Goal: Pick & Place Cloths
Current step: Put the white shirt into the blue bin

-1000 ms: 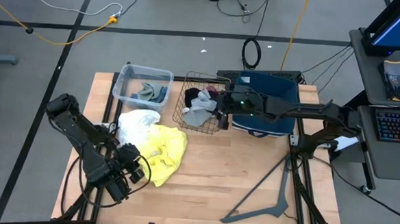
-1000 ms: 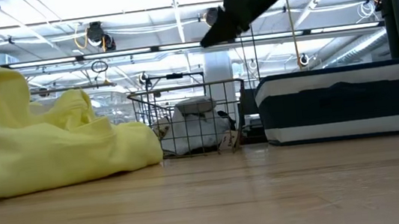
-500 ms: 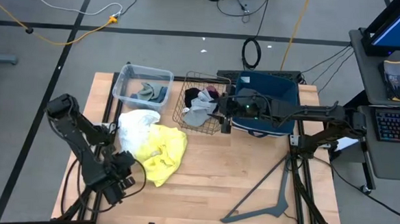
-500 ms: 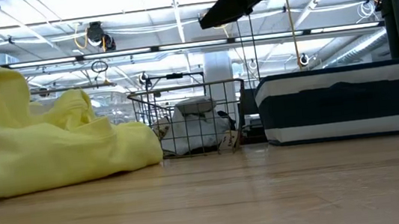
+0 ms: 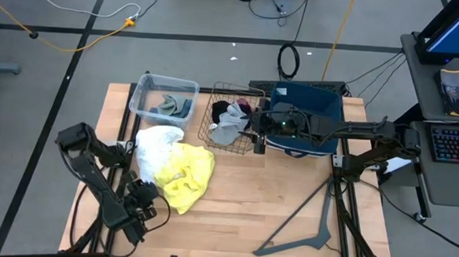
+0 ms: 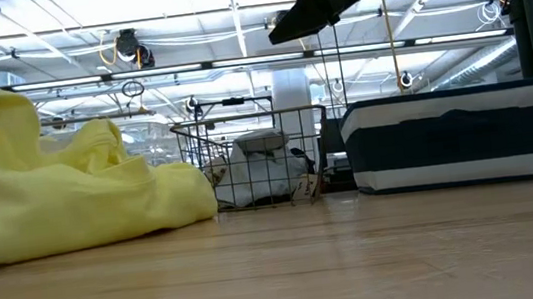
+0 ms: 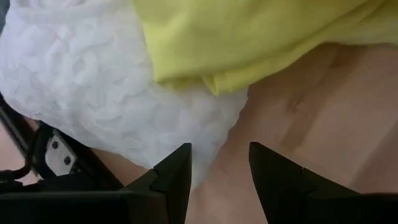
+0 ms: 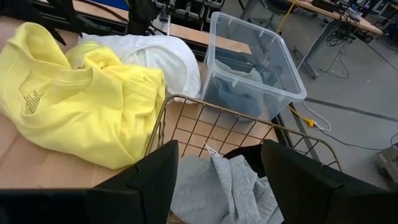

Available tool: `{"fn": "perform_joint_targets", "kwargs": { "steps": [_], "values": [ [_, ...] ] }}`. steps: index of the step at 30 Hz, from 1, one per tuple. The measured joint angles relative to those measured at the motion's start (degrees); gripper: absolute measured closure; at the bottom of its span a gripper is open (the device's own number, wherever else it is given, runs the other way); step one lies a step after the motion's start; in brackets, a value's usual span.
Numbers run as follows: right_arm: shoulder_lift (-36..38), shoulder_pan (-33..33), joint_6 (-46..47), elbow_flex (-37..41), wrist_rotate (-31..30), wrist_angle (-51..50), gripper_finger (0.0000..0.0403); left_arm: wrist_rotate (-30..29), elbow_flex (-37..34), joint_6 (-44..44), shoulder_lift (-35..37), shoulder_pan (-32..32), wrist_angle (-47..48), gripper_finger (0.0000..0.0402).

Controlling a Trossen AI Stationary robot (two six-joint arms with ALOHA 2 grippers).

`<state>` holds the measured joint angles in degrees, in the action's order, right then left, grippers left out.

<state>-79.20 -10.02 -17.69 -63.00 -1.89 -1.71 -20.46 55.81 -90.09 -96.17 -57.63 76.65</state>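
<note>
A large yellow cloth [image 5: 186, 170] lies crumpled on the table, overlapping a white cloth [image 5: 156, 140] on its left. My left gripper [image 5: 142, 203] hovers open just near-side of both; in its wrist view the fingers [image 7: 220, 149] stand before the white cloth's edge [image 7: 124, 106] and the yellow fold [image 7: 249, 37]. My right gripper [image 5: 254, 134] is open and empty, high over the wire basket's right side [image 6: 285, 29]. That basket [image 5: 216, 88] holds a light grey cloth [image 8: 214, 186], a black one [image 5: 229, 109] and a maroon one [image 5: 243, 106].
A clear plastic bin [image 5: 145, 81] at the far left holds grey-green [image 5: 168, 104] and blue [image 5: 186, 109] cloths. A blue-and-white striped tote [image 5: 313, 117] stands right of the basket. A grey V-shaped metal bar [image 5: 311, 227] lies at the near right. Bare wood shows between it and the yellow cloth.
My left gripper has drawn back toward the table's near edge, away from the yellow cloth, staying open. My right gripper has risen a little and shifted slightly toward the right, over the basket's right side. The cloths have not moved.
</note>
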Motion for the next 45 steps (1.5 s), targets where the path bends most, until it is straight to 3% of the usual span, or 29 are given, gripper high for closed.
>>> {"fn": "perform_joint_targets", "kwargs": {
  "steps": [10, 19, 25, 28, 34, 40, 45],
  "values": [
    [0.00, 0.00, 0.08, 0.02, 0.00, 0.11, 0.0179, 2.39, -3.22, 0.41, -7.32, 0.00, -2.30, 0.0240],
    [0.00, 0.00, 0.65, 0.02, 0.02, 0.12, 0.0179, -0.34, -12.02, -0.23, -7.34, 1.36, -12.41, 0.0241],
    [0.00, 0.00, 0.71, 0.02, 0.17, 0.13, 0.0179, -1.03, -13.45, -0.70, -7.29, 1.68, -14.27, 0.0243],
    [0.00, 0.00, 0.80, 0.02, 0.17, 0.13, 0.0179, -0.64, -13.46, -1.15, -7.33, 1.68, -14.70, 0.0270],
    [0.00, -0.01, 1.99, 0.02, 0.20, 0.11, 0.0179, -1.26, -13.61, -5.07, -7.59, 1.73, -15.49, 0.0386],
    [0.00, 0.00, 2.00, 0.02, 0.20, 0.11, 0.0179, -1.60, -13.66, -7.46, -6.59, 1.73, -15.48, 0.0396],
    [0.00, 0.00, 2.00, 0.02, 0.20, 0.08, 0.0179, -0.26, -13.41, -7.75, -0.72, 1.87, -16.78, 0.0398]
  ]
}}
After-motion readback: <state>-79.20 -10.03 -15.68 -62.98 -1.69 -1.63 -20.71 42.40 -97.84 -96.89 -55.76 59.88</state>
